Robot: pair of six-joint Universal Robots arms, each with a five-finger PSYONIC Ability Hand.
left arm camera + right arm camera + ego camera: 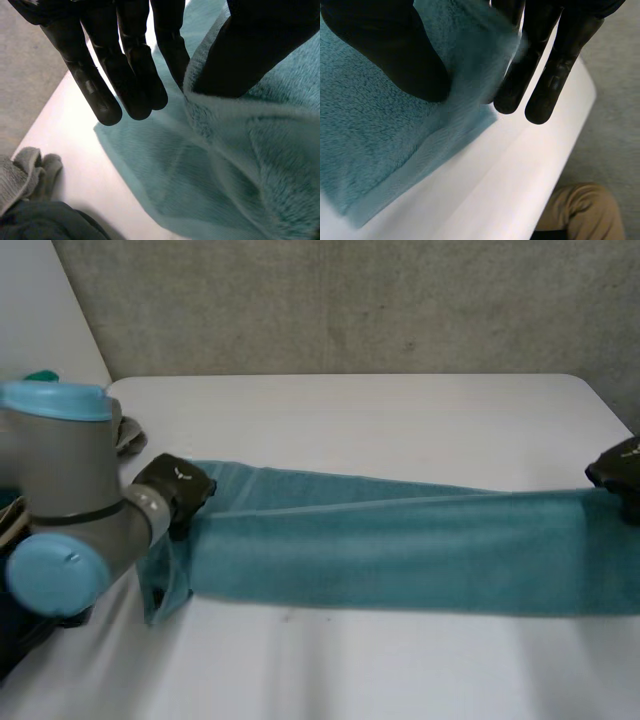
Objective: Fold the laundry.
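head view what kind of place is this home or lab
Probably a lab or test room: a white table, a plain concrete-looking wall behind it, and a teal towel stretched between the left hand and right hand.

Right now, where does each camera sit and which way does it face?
Head view: behind and between the arms, looking down on the white table; left arm, left hand and right hand show, holding opposite ends of the teal towel.
Left wrist view: on the left wrist, looking along the palm at its pinched towel end; grey cloths nearby.
Right wrist view: on the right wrist, along the palm at the other pinched end; a person's leg past the table.
Shared: towel and table, all three.
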